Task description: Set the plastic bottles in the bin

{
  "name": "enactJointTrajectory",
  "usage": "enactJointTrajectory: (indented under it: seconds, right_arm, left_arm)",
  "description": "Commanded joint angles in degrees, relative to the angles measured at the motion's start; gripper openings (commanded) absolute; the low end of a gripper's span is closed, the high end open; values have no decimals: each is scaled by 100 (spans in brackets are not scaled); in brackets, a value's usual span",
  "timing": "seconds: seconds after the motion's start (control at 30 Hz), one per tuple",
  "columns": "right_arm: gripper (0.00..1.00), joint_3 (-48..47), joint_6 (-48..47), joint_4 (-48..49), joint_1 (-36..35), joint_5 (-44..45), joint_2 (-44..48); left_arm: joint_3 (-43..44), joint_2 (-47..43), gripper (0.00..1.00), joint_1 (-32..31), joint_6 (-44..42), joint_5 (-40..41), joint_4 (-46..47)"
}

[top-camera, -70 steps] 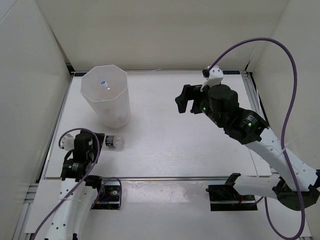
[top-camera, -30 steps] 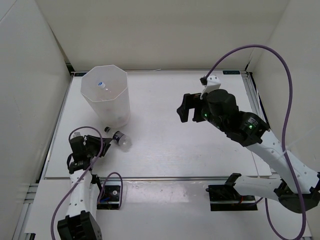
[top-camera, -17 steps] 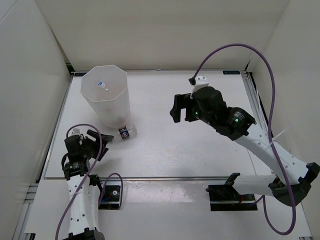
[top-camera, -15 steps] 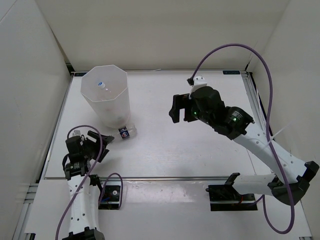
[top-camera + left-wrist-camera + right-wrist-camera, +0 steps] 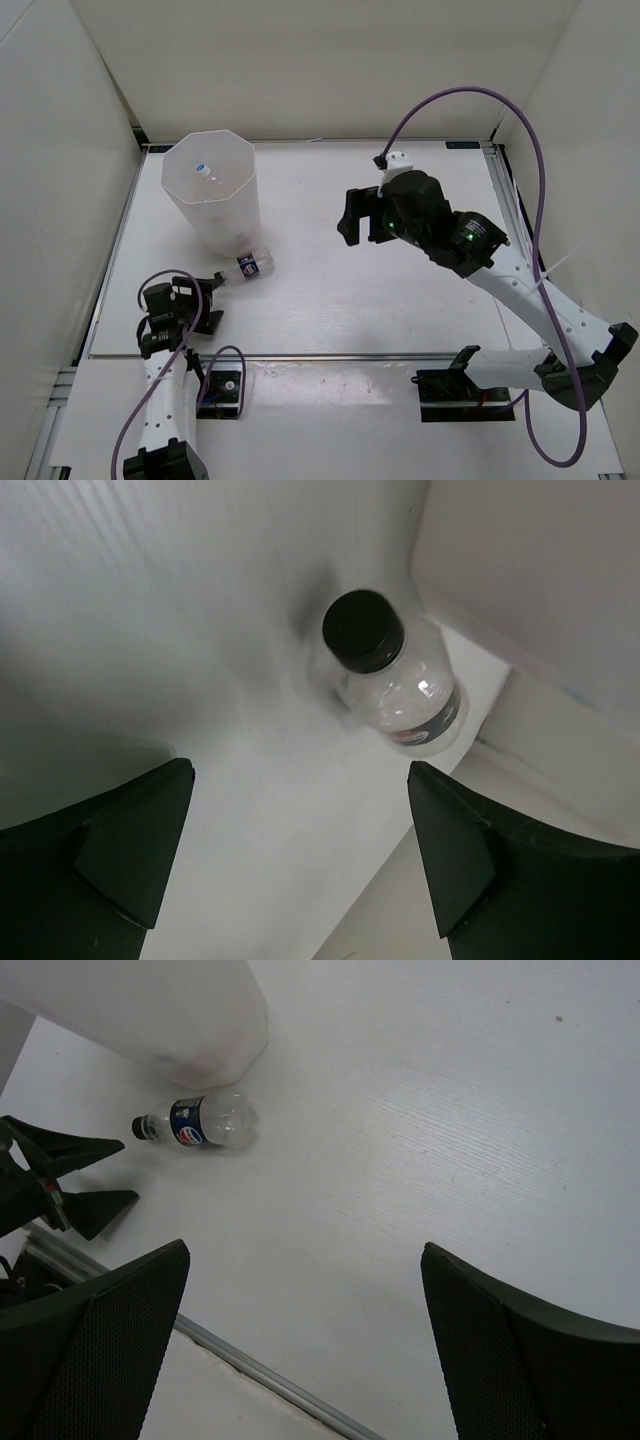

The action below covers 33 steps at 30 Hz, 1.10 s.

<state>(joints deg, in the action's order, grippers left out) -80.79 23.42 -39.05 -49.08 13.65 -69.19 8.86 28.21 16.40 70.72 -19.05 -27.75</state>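
The black-capped bottle [image 5: 245,267] lay on its side on the counter [image 5: 330,310] just beside the foot of the bin [image 5: 215,205], at its 5 o'clock, its dark blue label showing a red, white and blue round emblem but no legible lettering. The left end effector [image 5: 212,303] stood released at the bottle's 8 o'clock, apart from it. The right end effector [image 5: 358,215] hung released, having drifted downward.
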Motion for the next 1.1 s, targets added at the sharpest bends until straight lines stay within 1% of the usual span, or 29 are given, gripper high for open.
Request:
enactJointTrajectory:
  seconds: [0.0,0.1,0.13,0.23,0.27,0.43,0.6,0.73,0.9,0.93,1.0,1.07]
  right_arm:
    - [100,-103,-118,90,74,-38,239]
    - [100,-50,-118,90,74,-38,309]
    - [100,-50,-118,29,74,-38,309]
    - [100,-112,-118,-24,74,-38,309]
    - [100,-112,-171,-24,74,-38,309]
    - [100,-165,-171,-129,126,-38,309]
    - [100,-165,-171,-129,127,-38,257]
    - [100,-165,-171,-129,179,-38,257]
    - [100,-165,-171,-235,240,-38,257]
    - [100,-165,-171,-287,241,-38,257]
    - [100,-165,-171,-288,241,-38,257]
    - [100,-165,-171,-340,294,-38,257]
  left_arm:
    - [10,114,99,38,476,348,541]
    - [-103,229,99,38,705,480,823]
    - [-104,229,99,38,759,481,1058]
    - [-157,650,99,38,812,481,1350]
    - [-157,903,99,-14,812,481,1481]
    - [-157,1599,99,-190,750,595,2044]
    - [97,2310,99,-365,698,657,2230]
    - [98,2514,99,-419,698,718,2230]
    - [98,2716,88,-419,698,841,2335]
    - [98,2786,84,-419,698,841,2335]
    - [98,2848,80,-419,698,841,2335]
    - [98,2901,74,-419,698,894,2335]
